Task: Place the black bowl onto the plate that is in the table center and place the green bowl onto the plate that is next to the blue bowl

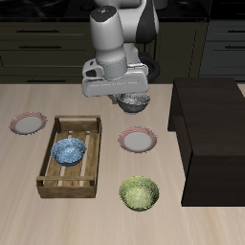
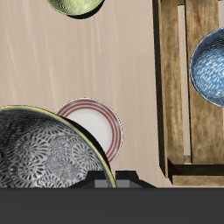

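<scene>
The black bowl (image 1: 135, 102) hangs just under my gripper (image 1: 130, 96), lifted off the table (image 1: 191, 225) and held by its rim; the jaws are shut on it. In the wrist view the black bowl (image 2: 42, 150) fills much of the frame, close to the gripper (image 2: 106, 180). A pink-rimmed plate (image 1: 139, 141) lies in the table's middle, a little nearer the front edge than the bowl, and shows partly past it as the plate (image 2: 98, 128). The green bowl (image 1: 141, 193) (image 2: 77, 5) rests near the front edge. The blue bowl (image 1: 70, 150) (image 2: 210, 66) sits inside a wooden crate (image 1: 51, 177).
A second pink-rimmed plate (image 1: 29, 123) lies beyond the crate's far side from the middle plate. A tall dark-brown block (image 1: 212, 134) stands on the table beside the middle plate. The crate wall (image 2: 178, 96) runs close to the plate in the wrist view.
</scene>
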Motion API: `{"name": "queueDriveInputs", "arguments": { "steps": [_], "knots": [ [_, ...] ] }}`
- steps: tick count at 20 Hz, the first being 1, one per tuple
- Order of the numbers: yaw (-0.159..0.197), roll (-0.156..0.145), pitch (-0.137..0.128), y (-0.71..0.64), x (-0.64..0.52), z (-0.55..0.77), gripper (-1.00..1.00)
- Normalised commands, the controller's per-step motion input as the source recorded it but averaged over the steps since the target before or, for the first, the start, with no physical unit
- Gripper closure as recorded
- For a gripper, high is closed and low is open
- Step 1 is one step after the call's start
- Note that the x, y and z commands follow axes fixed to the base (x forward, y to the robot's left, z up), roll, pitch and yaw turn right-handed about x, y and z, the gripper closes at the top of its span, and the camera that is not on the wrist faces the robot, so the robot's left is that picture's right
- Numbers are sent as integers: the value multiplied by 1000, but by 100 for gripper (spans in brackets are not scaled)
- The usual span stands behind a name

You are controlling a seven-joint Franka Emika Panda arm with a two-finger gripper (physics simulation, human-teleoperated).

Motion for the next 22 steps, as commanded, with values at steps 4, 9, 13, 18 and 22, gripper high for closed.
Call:
{"name": "queueDriveInputs", "arguments": {
  "steps": [4, 9, 13, 18, 22],
  "knots": [
    [-3, 26, 13, -12, 10, -240, 100],
    [9, 3, 36, 19, 10, -307, 100],
    [-5, 17, 28, 67, 106, -242, 100],
    [-3, 21, 6, 102, 94, -122, 100],
    [5, 17, 2, 111, 113, -83, 100]
  ]
}}
